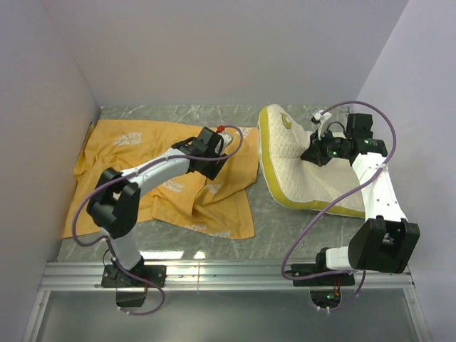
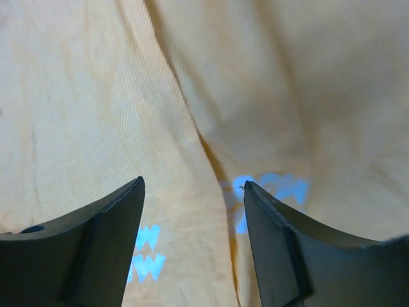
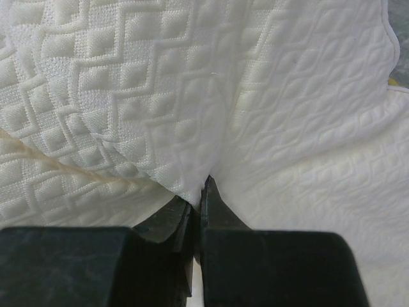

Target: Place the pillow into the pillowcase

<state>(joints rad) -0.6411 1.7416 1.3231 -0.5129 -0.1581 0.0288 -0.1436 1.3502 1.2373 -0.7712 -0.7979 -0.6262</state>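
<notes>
At right, pillow (image 1: 296, 178) diagonal, far-left to near-right, right gripper (image 3: 201, 187) tight on it; left gripper (image 2: 192, 187) wide.

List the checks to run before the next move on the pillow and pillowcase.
1. Right tool shut on the cream-white quilted rectangular pillow: ok, a fold of its cover is pinched.
2. Left tool gripping the large orange-yellow cloth pillowcase: not ok, it is open over the cloth.
3. Pillowcase opening located: cannot tell, no mouth is visible.
4. Pillowcase lying flat: not ok, it is creased and folded.
5. Pillow apart from the pillowcase: ok, it is beside it, though their edges lie close.
</notes>
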